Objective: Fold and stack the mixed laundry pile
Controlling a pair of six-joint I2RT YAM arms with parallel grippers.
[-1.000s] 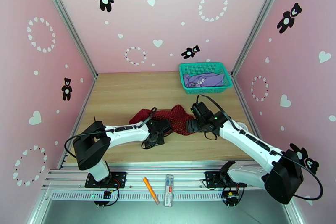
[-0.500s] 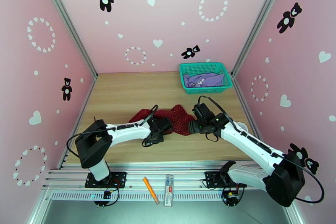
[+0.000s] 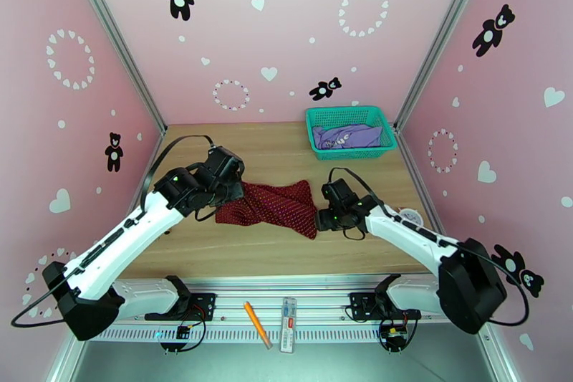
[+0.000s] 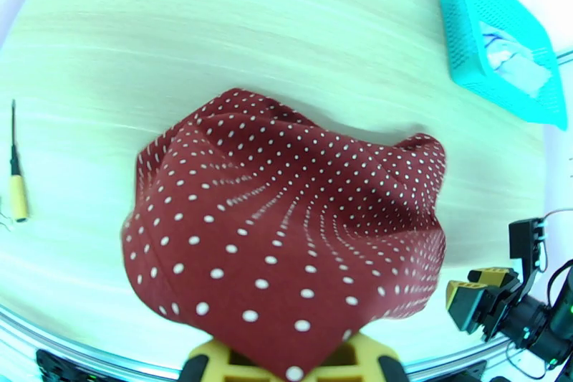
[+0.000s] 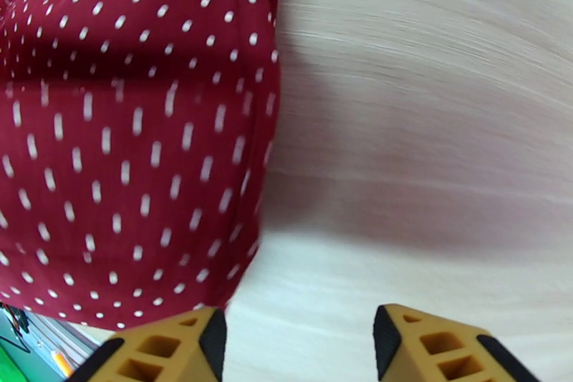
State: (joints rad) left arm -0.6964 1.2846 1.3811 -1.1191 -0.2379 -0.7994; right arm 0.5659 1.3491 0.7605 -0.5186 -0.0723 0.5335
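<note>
The dark red cloth [image 3: 276,206] with small white dots lies spread across the middle of the table. Its left end is lifted, and my left gripper [image 3: 230,188] is shut on it. In the left wrist view the cloth [image 4: 286,226] hangs out from between the yellow fingers of the left gripper [image 4: 290,370]. My right gripper [image 3: 322,216] sits low at the cloth's right edge. It is open, with bare table between its fingers [image 5: 179,347] and the cloth [image 5: 136,140] just to their left. The lavender T-shirt [image 3: 347,136] lies in the teal basket [image 3: 383,141].
The basket stands at the back right of the table. A small white round thing [image 3: 410,217] lies by the right arm. A thin tool with a yellow handle [image 4: 16,186] lies on the table's left side. A pencil [image 3: 256,324] and a ruler-like strip [image 3: 288,324] rest on the front rail.
My left arm has risen and swung back and left, drawing the cloth's left end with it, so the cloth is stretched out. The right gripper has shifted slightly left.
</note>
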